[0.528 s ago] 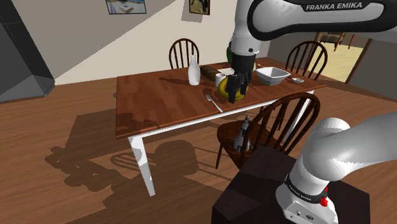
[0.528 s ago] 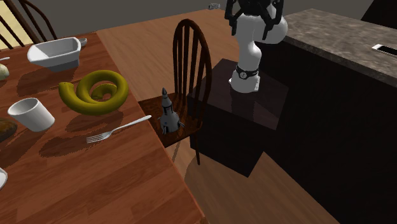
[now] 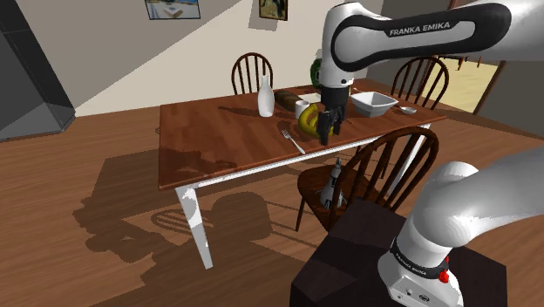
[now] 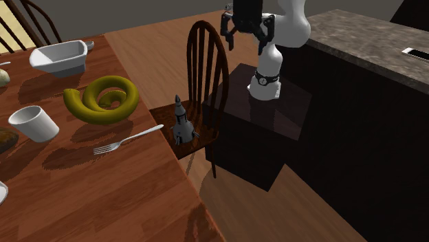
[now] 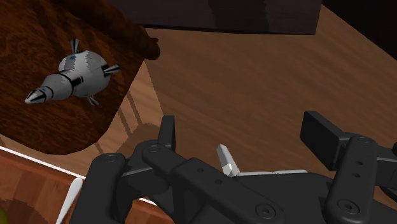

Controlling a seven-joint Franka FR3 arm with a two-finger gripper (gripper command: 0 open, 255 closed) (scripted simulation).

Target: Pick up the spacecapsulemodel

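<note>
On the seat of the dark wooden chair (image 5: pixel 44 127), just beside the edge of the reddish-brown wooden table (image 3: pixel 218 139), you have the small grey rocket-shaped space capsule model (image 4: pixel 180 121) standing upright, nose up. It sits exactly where it sat half a second ago.

What has changed is your all-black two-finger gripper (image 5: pixel 242 124). In the shoulder view it hung in front of the yellow ring-shaped object (image 4: pixel 103 100) on the table. Now it has slid a little toward that view's right, past the ring and closer to the table's near edge. In the second exterior view it barely peeked in at the top edge before. Now it has dropped further into the picture and moved toward that view's left, just right of the top of the chair's curved back.

Its fingers stand spread wide apart. Looking along the gripper, you see the model off to the side of one finger, well apart from both fingertips, with the brown wooden floor (image 5: pixel 254 70) straight ahead between the fingers.

The silver fork (image 4: pixel 127 139), white cup (image 4: pixel 34 124) and white bowl (image 4: pixel 60 56) lie unmoved on the table. The dark box stand (image 4: pixel 254 144) keeps its place next to the chair.
</note>
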